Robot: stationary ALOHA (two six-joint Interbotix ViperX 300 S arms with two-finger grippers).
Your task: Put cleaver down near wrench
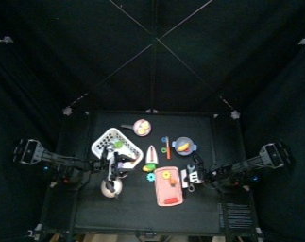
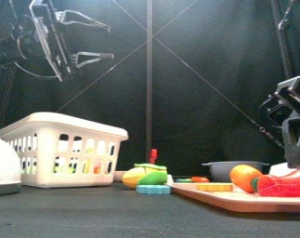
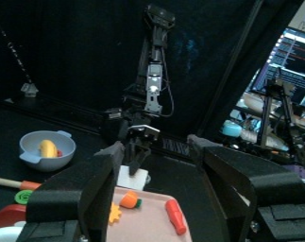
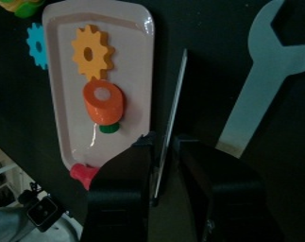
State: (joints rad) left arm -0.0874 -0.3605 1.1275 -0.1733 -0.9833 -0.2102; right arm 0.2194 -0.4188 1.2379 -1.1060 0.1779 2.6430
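Two black arms, one from each side. Left pincer (image 3: 152, 194) raised, jaws spread wide apart, nothing between them. Right pincer (image 4: 167, 156) pointing down, jaws parted, narrow gap between fingertips, nothing clamped. Right arm bent at elbow, wrist low; left wrist held higher than right pincer.

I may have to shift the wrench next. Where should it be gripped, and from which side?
Take the wrench mid-handle, from straight above, closing across its narrow width: it lies flat, the handle is slim and straight, the forked head wider.
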